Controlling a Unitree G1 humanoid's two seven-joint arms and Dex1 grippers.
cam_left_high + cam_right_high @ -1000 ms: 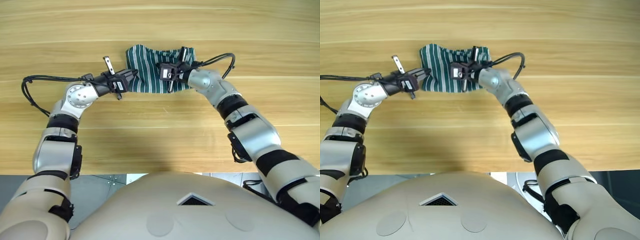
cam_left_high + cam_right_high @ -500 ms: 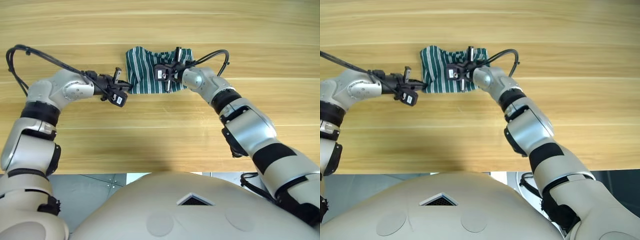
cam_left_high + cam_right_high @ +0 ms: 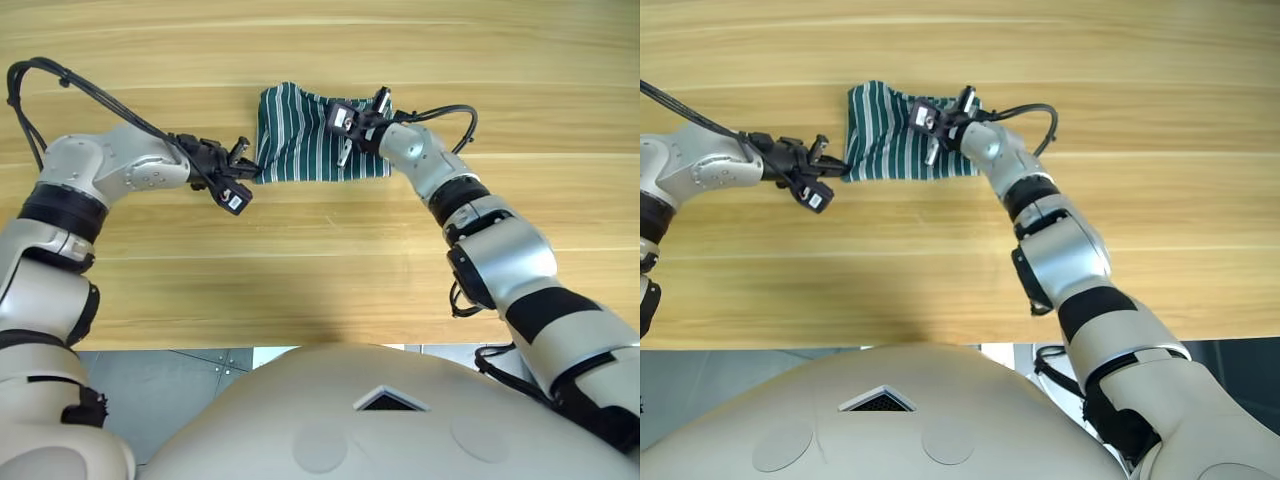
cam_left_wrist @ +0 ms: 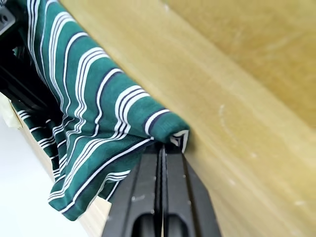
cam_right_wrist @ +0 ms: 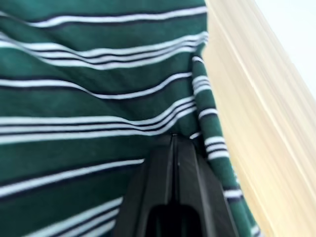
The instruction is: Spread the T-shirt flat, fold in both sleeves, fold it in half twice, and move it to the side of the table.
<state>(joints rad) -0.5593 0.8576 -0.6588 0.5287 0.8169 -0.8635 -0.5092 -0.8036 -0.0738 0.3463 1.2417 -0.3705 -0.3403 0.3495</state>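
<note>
The green T-shirt [image 3: 300, 150] with white stripes lies folded into a small rectangle on the far middle of the wooden table [image 3: 320, 260]. My left gripper [image 3: 256, 173] is at the shirt's near left corner. In the left wrist view its fingers [image 4: 148, 173] are shut with that corner of the cloth [image 4: 98, 113] pinched at their tips. My right gripper [image 3: 345, 152] rests on top of the shirt near its right half. The right wrist view shows it shut, with the striped cloth [image 5: 98, 98] bunched around its tips [image 5: 173, 140].
Bare wood stretches to both sides of the shirt and toward me. The table's near edge [image 3: 300, 345] runs just above the robot's chest. Black cables [image 3: 60, 80] loop off the left arm over the table.
My left arm swung out leftward and its gripper closed on the shirt's near left corner. The right gripper moved a little right and farther away, and the shirt's right side now reaches farther right.
</note>
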